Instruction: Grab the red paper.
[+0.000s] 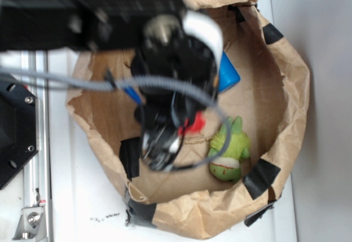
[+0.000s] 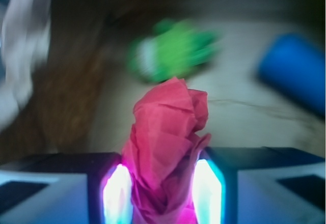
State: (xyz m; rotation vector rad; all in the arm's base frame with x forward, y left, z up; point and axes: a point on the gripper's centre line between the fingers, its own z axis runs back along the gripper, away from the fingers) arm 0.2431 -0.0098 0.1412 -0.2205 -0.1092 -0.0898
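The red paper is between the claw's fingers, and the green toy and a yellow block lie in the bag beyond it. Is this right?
Not quite: the block is blue, not yellow, as the wrist view shows. The red paper does sit in the claw, with the green toy beyond.

Lab bench — metal rail (image 1: 34, 159), taped paper bag (image 1: 286, 88)

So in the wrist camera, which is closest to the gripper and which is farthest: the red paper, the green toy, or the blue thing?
1. The red paper: right between the fingers of the gripper, touching both.
2. The green toy: just beyond the paper, a little left of centre.
3. The blue thing: far off on the right edge.
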